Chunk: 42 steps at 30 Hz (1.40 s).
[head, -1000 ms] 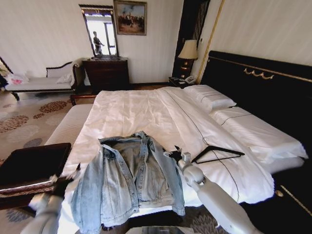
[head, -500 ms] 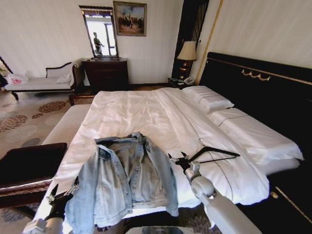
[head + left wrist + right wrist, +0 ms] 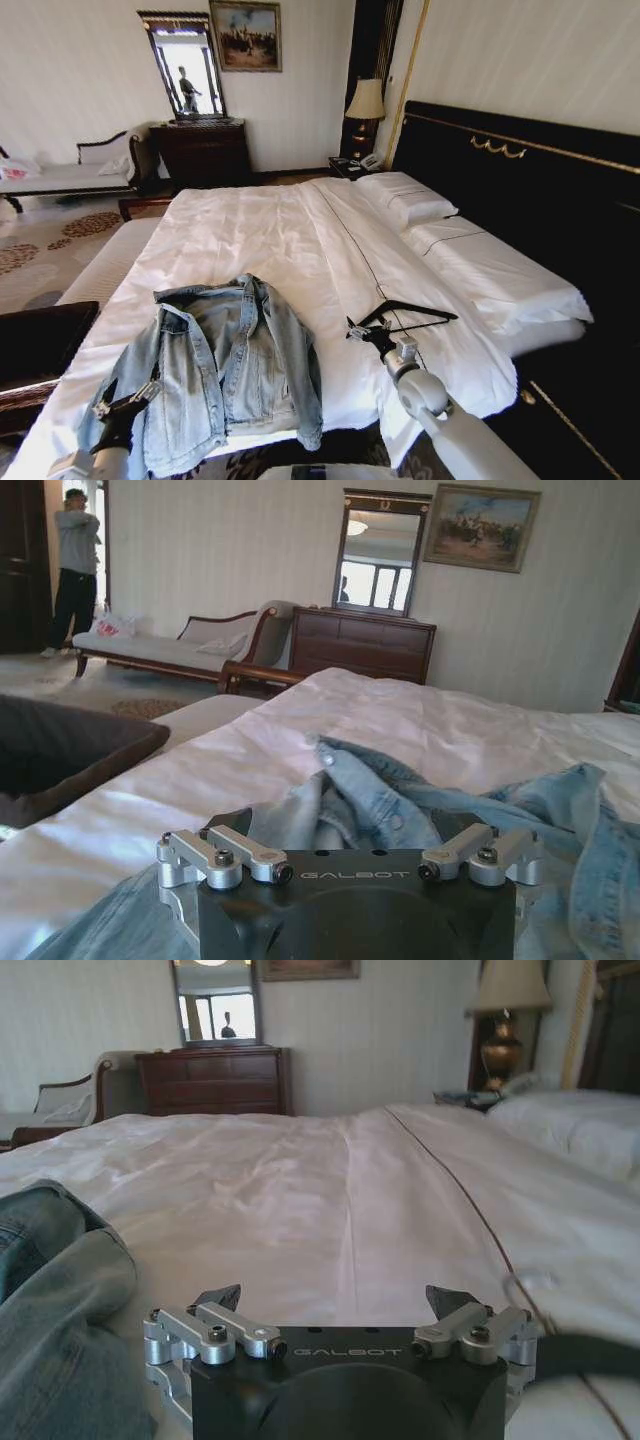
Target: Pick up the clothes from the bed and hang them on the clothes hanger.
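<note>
Hanger [image 3: 405, 316] beside right pincer [image 3: 362, 331], jacket [image 3: 215, 365] apart

Low and left of centre in the head view, the denim jacket [image 3: 225, 365] is a faded light blue, paler along its seams. The bed [image 3: 250, 240] across the middle is white, crossed by a thin dark seam line, with a black headboard [image 3: 520, 200] trimmed in gold at the right. The hanger [image 3: 405, 317], right of centre, is black. At the far left the carpet [image 3: 40, 255] shows brown floral rounds on beige.
</note>
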{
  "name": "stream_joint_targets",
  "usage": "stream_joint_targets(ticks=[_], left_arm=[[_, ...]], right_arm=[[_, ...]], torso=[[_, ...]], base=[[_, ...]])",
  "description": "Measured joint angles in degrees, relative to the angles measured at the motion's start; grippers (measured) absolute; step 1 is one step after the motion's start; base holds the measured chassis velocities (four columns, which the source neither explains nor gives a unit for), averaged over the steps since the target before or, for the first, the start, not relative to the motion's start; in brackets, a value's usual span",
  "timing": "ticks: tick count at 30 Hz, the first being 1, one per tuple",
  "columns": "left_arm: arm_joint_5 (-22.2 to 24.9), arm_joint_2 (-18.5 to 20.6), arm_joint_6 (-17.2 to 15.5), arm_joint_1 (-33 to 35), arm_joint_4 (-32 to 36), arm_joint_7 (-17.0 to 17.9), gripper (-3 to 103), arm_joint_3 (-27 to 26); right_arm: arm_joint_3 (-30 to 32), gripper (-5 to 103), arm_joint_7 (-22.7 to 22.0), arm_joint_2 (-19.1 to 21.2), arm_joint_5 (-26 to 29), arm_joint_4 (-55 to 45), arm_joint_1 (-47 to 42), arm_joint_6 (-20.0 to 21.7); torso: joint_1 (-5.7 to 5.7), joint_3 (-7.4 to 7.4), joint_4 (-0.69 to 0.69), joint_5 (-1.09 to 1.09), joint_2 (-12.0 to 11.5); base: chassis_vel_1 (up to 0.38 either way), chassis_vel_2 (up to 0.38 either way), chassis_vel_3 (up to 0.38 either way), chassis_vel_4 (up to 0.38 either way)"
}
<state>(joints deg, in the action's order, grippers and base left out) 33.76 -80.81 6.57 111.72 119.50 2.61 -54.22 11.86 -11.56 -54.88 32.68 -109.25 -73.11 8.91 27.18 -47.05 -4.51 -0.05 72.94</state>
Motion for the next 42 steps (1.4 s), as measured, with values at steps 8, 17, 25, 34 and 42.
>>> stream_joint_targets(ticks=[8, 17, 25, 34, 42], left_arm=[[-2.1, -1.2, 0.0, 0.3, 0.8, 0.1, 100, 1.1], [-2.3, -1.2, 0.0, 0.0, 0.4, 0.1, 100, 2.1], [-1.9, -0.4, 0.0, -0.1, -0.1, 0.1, 100, 2.3], [-1.8, -0.7, -0.2, -0.4, -0.2, 0.0, 100, 2.7], [0.6, 1.5, -0.4, -0.6, -0.6, -0.1, 100, 1.0]], right_arm=[[-1.9, 100, 3.1, 7.5, 1.5, 4.0, 9.0, 0.1], [-3.7, 100, 4.6, 10.6, 1.8, 8.8, 13.9, 1.1], [-3.5, 100, 4.7, 10.3, 0.9, 10.0, 13.6, 1.0], [-3.3, 100, 4.5, 10.3, 0.2, 10.0, 13.4, 0.1], [-3.7, 100, 5.8, 14.3, 0.3, 9.2, 15.5, 0.8]], torso=[[-0.01, 0.00, 0.01, 0.04, 0.0], [0.01, -0.01, -0.01, 0.06, 0.0], [-0.02, 0.00, 0.00, 0.04, 0.0], [-0.01, 0.00, 0.02, 0.03, 0.0], [0.01, 0.00, -0.02, 0.09, 0.0]], base=[[0.038, 0.037, -0.019, -0.021], [0.000, 0.000, 0.000, 0.000], [-0.016, -0.014, 0.009, 0.017], [-0.174, -0.139, 0.160, 0.145], [-0.099, -0.119, 0.080, 0.085]])
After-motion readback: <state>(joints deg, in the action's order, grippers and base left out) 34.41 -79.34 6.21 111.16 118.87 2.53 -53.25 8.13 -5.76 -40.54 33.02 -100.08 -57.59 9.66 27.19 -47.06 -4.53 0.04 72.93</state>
